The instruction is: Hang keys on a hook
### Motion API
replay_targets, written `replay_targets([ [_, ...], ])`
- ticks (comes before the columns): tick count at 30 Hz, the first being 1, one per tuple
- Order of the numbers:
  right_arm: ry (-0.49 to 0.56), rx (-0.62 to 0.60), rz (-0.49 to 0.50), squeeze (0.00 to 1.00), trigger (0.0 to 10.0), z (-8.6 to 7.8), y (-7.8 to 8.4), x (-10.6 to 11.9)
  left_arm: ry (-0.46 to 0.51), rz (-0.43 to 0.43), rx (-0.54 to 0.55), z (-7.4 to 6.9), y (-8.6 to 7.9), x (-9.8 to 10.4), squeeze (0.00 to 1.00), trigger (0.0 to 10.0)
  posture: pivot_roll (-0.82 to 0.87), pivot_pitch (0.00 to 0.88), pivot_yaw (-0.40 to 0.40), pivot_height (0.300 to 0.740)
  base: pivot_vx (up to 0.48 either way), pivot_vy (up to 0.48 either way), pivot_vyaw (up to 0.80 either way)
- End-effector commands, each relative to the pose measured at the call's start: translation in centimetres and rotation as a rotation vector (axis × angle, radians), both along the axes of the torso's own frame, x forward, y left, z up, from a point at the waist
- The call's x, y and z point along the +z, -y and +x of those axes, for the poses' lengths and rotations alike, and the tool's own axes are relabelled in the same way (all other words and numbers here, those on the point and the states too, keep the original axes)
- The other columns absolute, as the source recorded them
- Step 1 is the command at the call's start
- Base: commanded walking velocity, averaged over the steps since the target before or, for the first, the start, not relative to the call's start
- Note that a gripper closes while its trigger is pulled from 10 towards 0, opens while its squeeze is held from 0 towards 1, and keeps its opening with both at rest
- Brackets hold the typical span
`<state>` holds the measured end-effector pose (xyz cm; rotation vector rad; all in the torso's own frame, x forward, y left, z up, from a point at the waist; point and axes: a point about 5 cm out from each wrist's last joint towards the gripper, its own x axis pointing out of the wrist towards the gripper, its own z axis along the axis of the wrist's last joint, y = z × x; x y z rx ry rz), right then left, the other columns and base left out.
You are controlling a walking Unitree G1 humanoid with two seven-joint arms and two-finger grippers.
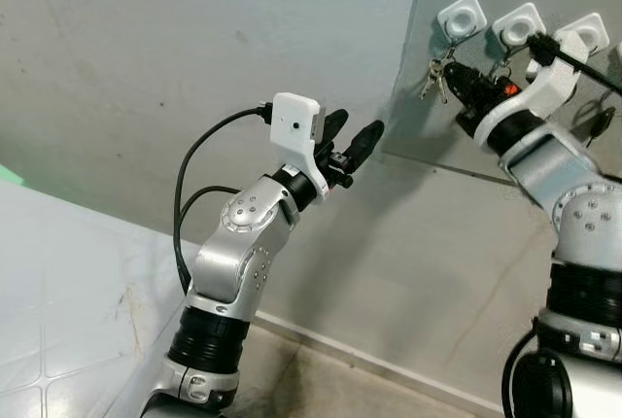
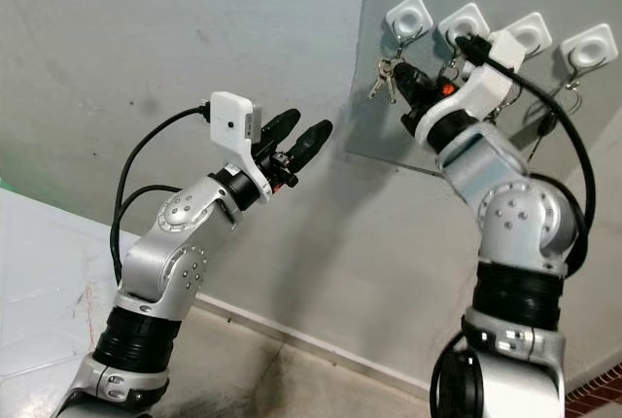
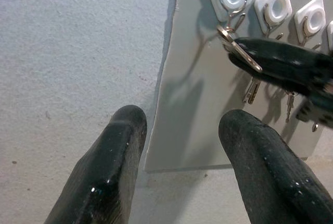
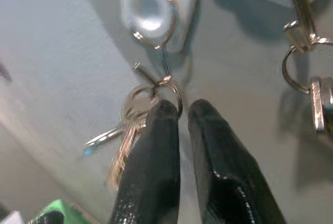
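Note:
A bunch of silver keys [image 4: 130, 114] on a ring sits just below the leftmost white hook [image 4: 153, 5] on a grey wall panel [image 2: 374, 131]. My right gripper [image 4: 179, 110] is raised to that hook, its black fingers slightly apart at the key ring. The ring touches the hook's lower wire end; I cannot tell whether it is threaded on. In the eye views the keys [image 1: 434, 81] dangle to the left of the right gripper [image 1: 459, 83]. My left gripper [image 1: 357, 124] is held up open near the panel's left edge, nothing between its fingers [image 3: 112, 166].
Three more white hooks [image 2: 464, 24] [image 2: 530, 31] [image 2: 590, 46] run in a row to the right, with other keys [image 2: 544, 126] hanging from them. The grey wall [image 1: 146, 68] stands close ahead. The left arm's black cable [image 1: 185, 194] loops beside it.

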<state>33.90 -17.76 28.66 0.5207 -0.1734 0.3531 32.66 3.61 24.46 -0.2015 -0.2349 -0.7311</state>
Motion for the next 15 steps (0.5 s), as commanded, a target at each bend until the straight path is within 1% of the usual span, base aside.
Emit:
replay_targets([
  [1, 0.063, 0.001, -0.084, 1.0, 10.0, -0.6, -0.8, -0.6, 0.0, 0.002, 0.029, 0.0, -0.3, 0.1, 0.0, 10.0, -0.08, 0.045, -0.018, 0.74, 0.0, 0.0, 0.0],
  [3, 0.062, -0.008, -0.09, 1.0, 10.0, -0.7, -0.9, -1.0, -0.003, 0.003, 0.038, 0.1, -0.3, 0.1, 0.0, 10.0, -0.08, 0.045, -0.018, 0.74, 0.0, 0.0, 0.0],
  [4, 0.096, -0.023, -0.137, 1.0, 10.0, -1.0, -1.2, -1.9, -0.018, -0.004, 0.058, 0.3, -0.5, -0.1, 0.0, 10.0, -0.08, 0.049, -0.013, 0.74, 0.0, 0.0, 0.0],
  [5, 0.096, -0.023, -0.137, 1.0, 10.0, -1.0, -1.2, -1.9, -0.018, -0.004, 0.058, 0.3, -0.5, -0.1, 0.0, 10.0, -0.08, 0.049, -0.013, 0.74, 0.0, 0.0, 0.0],
  [6, 0.119, -0.036, -0.181, 1.0, 10.0, -1.3, -1.5, -2.5, -0.028, -0.012, 0.071, 0.4, -0.6, -0.3, 0.0, 10.0, -0.08, 0.049, -0.013, 0.74, 0.0, 0.0, 0.0],
  [8, 0.115, -0.031, -0.191, 1.0, 10.0, -1.5, -1.7, -3.5, -0.049, -0.024, 0.089, 0.6, -0.8, -0.5, 0.0, 10.0, -0.08, 0.054, -0.003, 0.74, 0.0, 0.0, 0.0],
  [9, 0.113, -0.042, -0.197, 1.0, 10.0, -1.7, -1.8, -4.5, -0.073, -0.035, 0.102, 0.8, -0.9, -1.0, 0.0, 10.0, -0.08, 0.059, 0.005, 0.74, 0.0, 0.0, 0.0],
  [10, 0.115, -0.051, -0.205, 1.0, 10.0, -1.8, -1.8, -4.9, -0.083, -0.036, 0.106, 0.8, -1.0, -1.3, 0.0, 10.0, -0.07, 0.062, 0.008, 0.74, 0.0, 0.0, 0.0],
  [13, 0.113, -0.088, -0.191, 1.0, 10.0, -2.1, -1.6, -6.5, -0.147, -0.053, 0.121, 1.0, -1.2, -2.8, 0.0, 10.0, -0.08, 0.066, 0.013, 0.74, 0.0, 0.0, 0.0],
  [14, 0.109, -0.118, -0.195, 1.0, 10.0, -2.4, -1.6, -8.1, -0.187, -0.045, 0.146, 1.1, -1.6, -4.4, 0.0, 10.0, -0.08, 0.068, 0.022, 0.74, 0.0, 0.0, 0.0],
  [15, 0.104, -0.119, -0.199, 1.0, 10.0, -2.5, -1.7, -8.7, -0.199, -0.037, 0.161, 1.2, -1.8, -5.1, 0.0, 10.0, -0.08, 0.07, 0.026, 0.74, 0.0, 0.0, 0.0],
])
